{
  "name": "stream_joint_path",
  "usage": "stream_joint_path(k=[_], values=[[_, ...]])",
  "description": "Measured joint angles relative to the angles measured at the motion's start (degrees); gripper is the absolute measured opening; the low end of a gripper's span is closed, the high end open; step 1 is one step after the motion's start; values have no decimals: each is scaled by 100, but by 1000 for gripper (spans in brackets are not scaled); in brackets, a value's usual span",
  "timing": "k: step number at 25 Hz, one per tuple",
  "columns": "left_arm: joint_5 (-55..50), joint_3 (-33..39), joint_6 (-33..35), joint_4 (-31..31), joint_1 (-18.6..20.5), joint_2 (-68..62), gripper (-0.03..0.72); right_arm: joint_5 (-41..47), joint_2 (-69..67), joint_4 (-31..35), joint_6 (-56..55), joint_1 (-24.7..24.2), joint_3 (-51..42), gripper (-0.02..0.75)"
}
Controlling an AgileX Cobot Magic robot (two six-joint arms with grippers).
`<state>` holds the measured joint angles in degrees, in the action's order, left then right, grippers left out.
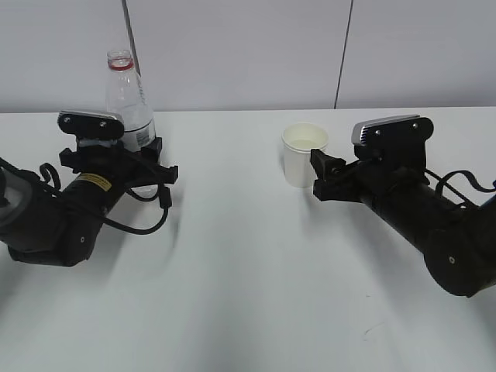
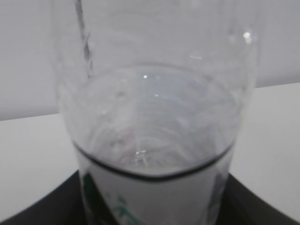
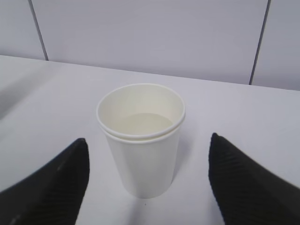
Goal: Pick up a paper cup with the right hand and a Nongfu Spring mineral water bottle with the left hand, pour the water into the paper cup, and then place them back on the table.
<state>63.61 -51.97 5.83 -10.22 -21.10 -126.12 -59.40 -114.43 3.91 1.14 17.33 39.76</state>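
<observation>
The Nongfu Spring bottle (image 1: 124, 93) stands upright on the table (image 1: 248, 271) at the back left, clear, with a red neck ring and no cap. It fills the left wrist view (image 2: 154, 117), with water and its label low down. My left gripper (image 1: 161, 159) is closed on the bottle's lower body. The white paper cup (image 1: 304, 155) stands right of centre with liquid inside (image 3: 140, 154). My right gripper (image 1: 318, 172) is open just in front of it, with the cup slightly beyond the fingertips (image 3: 65, 178).
A white wall with dark vertical seams (image 1: 343, 54) runs close behind the table's back edge. A small dark scuff mark (image 1: 370, 332) lies at the front right. A black cable (image 1: 143, 225) loops beside the left arm.
</observation>
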Motion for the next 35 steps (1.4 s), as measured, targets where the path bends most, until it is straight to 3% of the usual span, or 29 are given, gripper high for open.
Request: stream_joint_path(k=[24,31,35], values=[[-236,7,0,-4,6,61,389,0,0,0,-114,0,0,592],[-99,7,0,-11,6,64,524,0,11,0,-114,0,0,592],[-98,7,7,-25,6,123,545,11,68,-18,-114,0,-11,592]])
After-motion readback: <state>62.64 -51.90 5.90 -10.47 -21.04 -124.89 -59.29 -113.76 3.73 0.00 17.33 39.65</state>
